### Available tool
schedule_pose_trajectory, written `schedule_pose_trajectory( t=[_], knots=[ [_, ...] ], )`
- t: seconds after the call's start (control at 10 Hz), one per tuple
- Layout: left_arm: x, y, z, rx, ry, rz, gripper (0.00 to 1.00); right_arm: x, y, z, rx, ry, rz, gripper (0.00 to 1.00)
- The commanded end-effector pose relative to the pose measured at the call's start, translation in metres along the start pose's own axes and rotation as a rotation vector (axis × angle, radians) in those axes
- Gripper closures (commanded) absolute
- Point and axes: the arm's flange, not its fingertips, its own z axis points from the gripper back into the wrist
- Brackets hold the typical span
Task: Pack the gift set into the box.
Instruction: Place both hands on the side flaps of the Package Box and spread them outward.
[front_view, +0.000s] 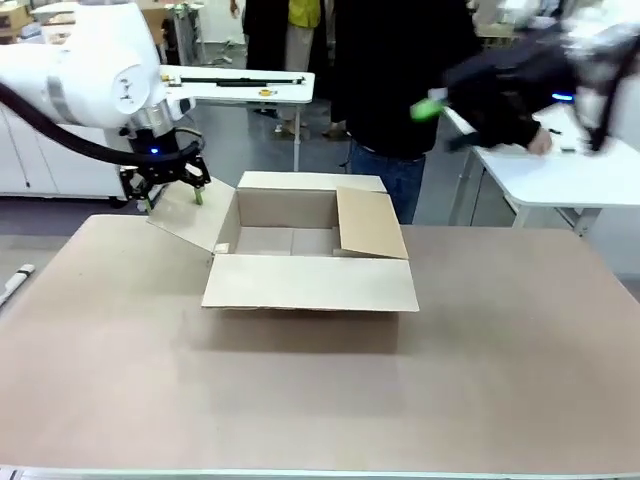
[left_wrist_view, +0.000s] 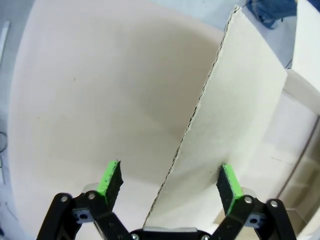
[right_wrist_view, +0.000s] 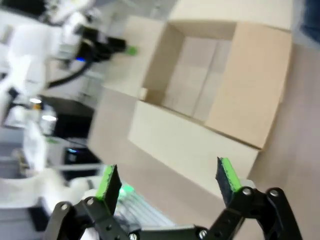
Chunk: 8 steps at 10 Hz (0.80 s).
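The left jaws stand wide, with the edge of the left flap (front_view: 195, 218) of the box (front_view: 310, 283) between them; the right jaws, raised, are wide and empty.

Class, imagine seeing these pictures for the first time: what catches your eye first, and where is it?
The brown box sits in the middle of the table with its flaps open. The left gripper hangs at the box's left flap, open, the flap's edge between its green pads. The right gripper, also open, looks down on the box.
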Motion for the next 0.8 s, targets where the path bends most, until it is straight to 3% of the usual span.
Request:
schedule_pose_trajectory(
  t=[0.0,0.2,0.3,0.4,0.5,0.6,0.7],
  knots=[
    [0.001,-0.001,0.002,0.018,-0.005,0.014,0.00,0.034,0.002,-0.040,-0.293,0.154,0.119,0.00],
    [0.001,-0.001,0.002,0.018,-0.005,0.014,0.00,0.024,0.011,-0.087,-0.461,0.101,0.266,0.00],
    [0.001,-0.001,0.002,0.018,-0.005,0.014,0.00,0.020,0.014,-0.062,-0.235,0.123,0.163,0.00],
    [0.001,-0.001,0.002,0.018,-0.005,0.014,0.00,0.020,0.014,-0.062,-0.235,0.123,0.163,0.00],
    [0.001,-0.001,0.002,0.018,-0.005,0.014,0.00,0.020,0.013,-0.089,-0.337,0.147,0.251,0.00],
    [0.001,-0.001,0.002,0.018,-0.005,0.014,0.00,0.020,0.016,-0.080,-0.622,0.194,-0.071,0.00],
    [0.001,-0.001,0.002,0.018,-0.005,0.014,0.00,0.042,0.032,-0.113,-0.818,0.200,-0.208,0.00]
  ],
)
